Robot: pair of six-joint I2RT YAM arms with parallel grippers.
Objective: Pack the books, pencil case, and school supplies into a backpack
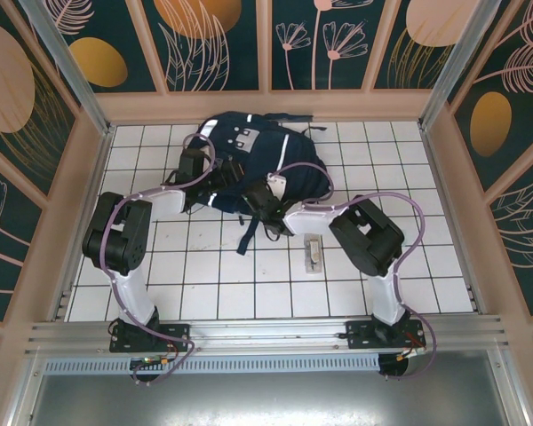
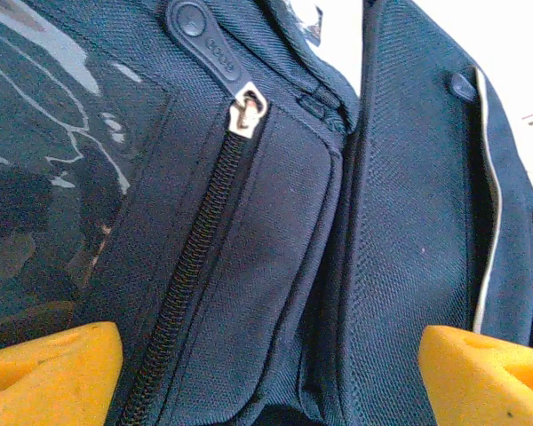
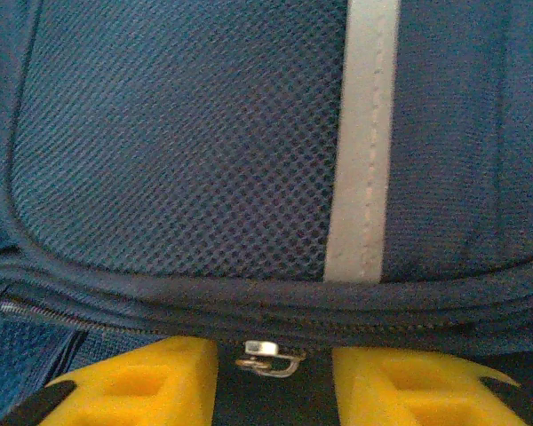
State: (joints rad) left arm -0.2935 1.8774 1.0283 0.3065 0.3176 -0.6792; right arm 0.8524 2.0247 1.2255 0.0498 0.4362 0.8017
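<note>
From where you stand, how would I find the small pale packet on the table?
Start at the big navy backpack on the white tiled table. Come toward the near edge, right of its dangling dark strap, to the bend of the right arm. The packet lies on the tiles: slim, whitish and tan, pale against the dark fabric and black arm.

1. Bright, even overhead light on the white tiled table [image 1: 204,293]; soft, faint shadows.
2. Glare streaks across the clear pocket [image 2: 44,133] of the backpack [image 2: 409,177]; blown-out white top right.
3. Slightly soft, grainy close-up in right wrist view.
</note>
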